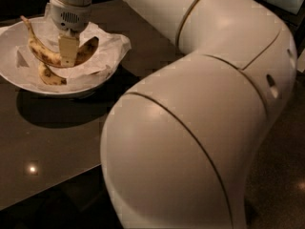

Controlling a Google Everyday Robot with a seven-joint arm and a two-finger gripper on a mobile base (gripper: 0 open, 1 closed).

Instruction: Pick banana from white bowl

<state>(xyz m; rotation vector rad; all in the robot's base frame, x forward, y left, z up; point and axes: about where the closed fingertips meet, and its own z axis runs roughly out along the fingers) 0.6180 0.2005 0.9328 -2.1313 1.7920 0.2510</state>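
Plainly, the robot's bulky white arm (190, 128) filled the dim room beside a dark, glossy table (57, 142). On it sat the white bowl (28, 86). Over its crumpled paper (108, 44), the gripper (68, 56) clenched the banana (42, 54), with a paler banana (50, 76) beneath.

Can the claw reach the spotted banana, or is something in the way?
Probably yes: the claw is at the banana's middle, seemingly shut on it, over the bowl. Nothing blocks it; the other banana lies lower.
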